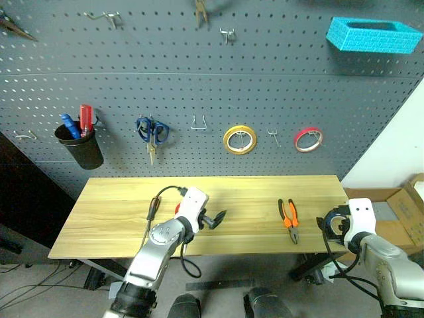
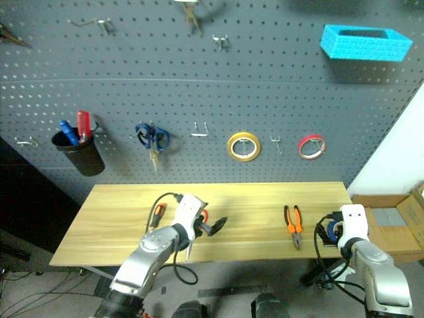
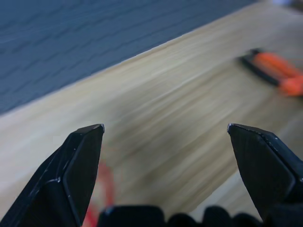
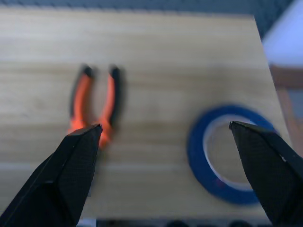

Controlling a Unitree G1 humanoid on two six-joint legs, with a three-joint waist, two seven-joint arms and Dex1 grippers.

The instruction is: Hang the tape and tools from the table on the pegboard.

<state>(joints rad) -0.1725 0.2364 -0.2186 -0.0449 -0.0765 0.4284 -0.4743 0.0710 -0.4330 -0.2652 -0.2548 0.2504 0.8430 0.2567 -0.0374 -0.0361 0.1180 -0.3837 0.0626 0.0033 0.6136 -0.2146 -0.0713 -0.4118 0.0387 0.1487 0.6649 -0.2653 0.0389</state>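
The blue tape [image 4: 226, 153] lay flat near the right end of the table [image 1: 119, 205], with the orange-and-black pliers [image 1: 289, 219] just left of it. The right gripper [image 4: 165, 137] hung above both, its 2 fingers spread wide, holding nothing. The left gripper [image 3: 165, 128], also open and empty, hovered over the table's middle. The small screwdriver [image 2: 157, 215] lay beside the left arm.

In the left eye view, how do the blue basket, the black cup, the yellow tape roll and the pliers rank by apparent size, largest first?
1. Blue basket
2. Black cup
3. Yellow tape roll and pliers: too alike to rank; the pliers also lie nearer the camera.
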